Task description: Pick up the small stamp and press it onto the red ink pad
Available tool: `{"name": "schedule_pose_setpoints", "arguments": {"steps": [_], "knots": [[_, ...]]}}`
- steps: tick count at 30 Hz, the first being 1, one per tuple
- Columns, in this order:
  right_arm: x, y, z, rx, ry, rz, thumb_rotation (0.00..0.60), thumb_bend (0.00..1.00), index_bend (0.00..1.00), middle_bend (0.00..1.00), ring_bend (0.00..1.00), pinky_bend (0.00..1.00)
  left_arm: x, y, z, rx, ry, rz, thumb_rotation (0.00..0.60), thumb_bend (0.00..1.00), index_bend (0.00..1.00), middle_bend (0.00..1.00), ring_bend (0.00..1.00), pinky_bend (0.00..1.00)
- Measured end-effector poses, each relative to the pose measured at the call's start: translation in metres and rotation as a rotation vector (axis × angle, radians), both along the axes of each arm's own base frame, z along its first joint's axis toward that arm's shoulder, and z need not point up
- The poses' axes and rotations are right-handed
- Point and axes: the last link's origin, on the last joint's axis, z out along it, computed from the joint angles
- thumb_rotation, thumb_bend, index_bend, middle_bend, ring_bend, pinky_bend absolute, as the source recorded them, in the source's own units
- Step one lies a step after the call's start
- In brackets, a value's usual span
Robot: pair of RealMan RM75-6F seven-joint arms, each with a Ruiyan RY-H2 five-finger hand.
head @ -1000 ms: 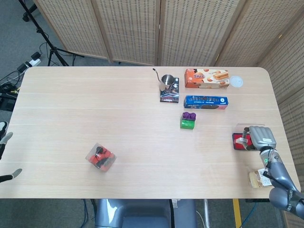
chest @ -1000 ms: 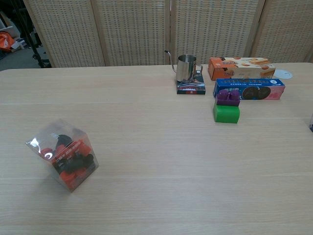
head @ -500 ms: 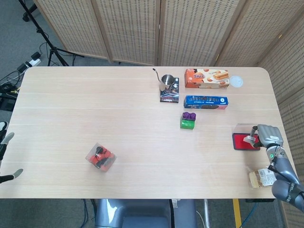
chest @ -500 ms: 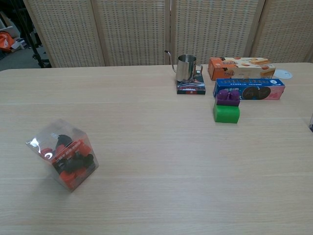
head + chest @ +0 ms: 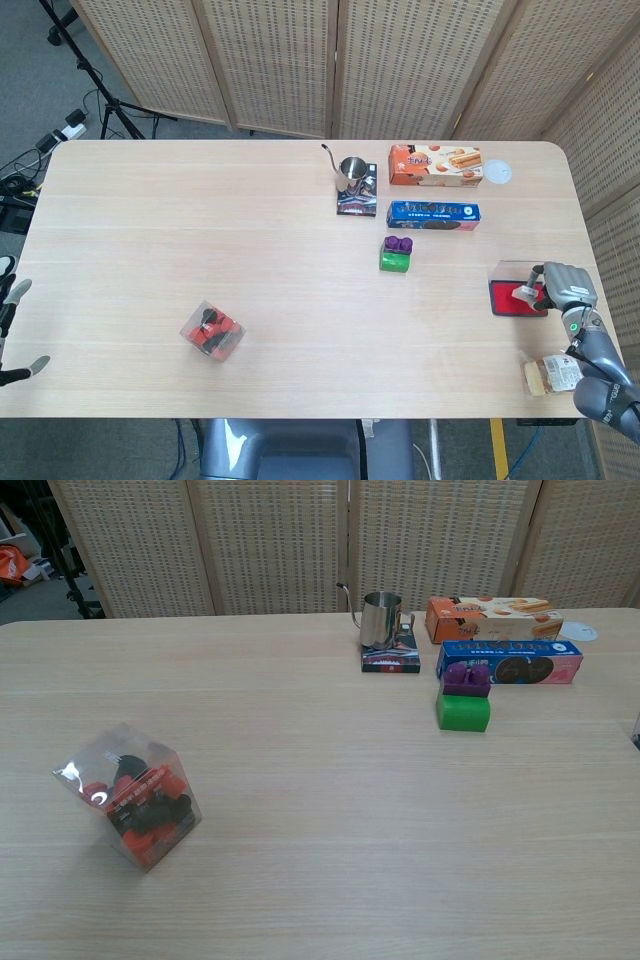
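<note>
So the right hand [image 5: 565, 287] is sliding off to the right compared to a second ago, uncovering the flat red ink pad [image 5: 512, 298] just to its left while still pinching the small stamp [image 5: 522, 294] down onto it, so I'd say the pressing part is basically happening. The left hand [image 5: 10, 335] is barely showing at the surface edge, fingers apart, holding nothing. Farther out from the right hand, the blocky green-and-purple toy [image 5: 396, 253], glossy blue box [image 5: 433, 214] and shiny metal pitcher [image 5: 351, 172] are sitting on the pale wood-grain surface [image 5: 200, 230].

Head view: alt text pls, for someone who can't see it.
At the table's right edge, the right robot hand holds a small stamp over the red ink pad. Snack boxes, a metal pitcher and a green block sit further back.
</note>
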Motion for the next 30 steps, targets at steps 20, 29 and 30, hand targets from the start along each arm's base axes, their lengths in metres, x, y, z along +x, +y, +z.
{"name": "schedule_pose_setpoints", "arguments": {"steps": [20, 29, 30], "knots": [[-0.012, 0.001, -0.015, 0.022, 0.02, -0.015, 0.6, 0.52, 0.55, 1.0, 1.0, 1.0, 0.0, 0.0, -0.001, -0.002, 0.001, 0.004, 0.6, 0.0, 0.0, 0.0, 0.0, 0.0], [-0.013, 0.002, -0.02, 0.03, 0.031, -0.017, 0.6, 0.52, 0.55, 1.0, 1.0, 1.0, 0.0, 0.0, 0.0, -0.001, -0.005, 0.003, 0.6, 0.0, 0.0, 0.0, 0.0, 0.0], [-0.013, 0.002, -0.02, 0.029, 0.032, -0.018, 0.6, 0.52, 0.55, 1.0, 1.0, 1.0, 0.0, 0.0, 0.0, -0.001, -0.005, 0.003, 0.6, 0.0, 0.0, 0.0, 0.0, 0.0]]}}
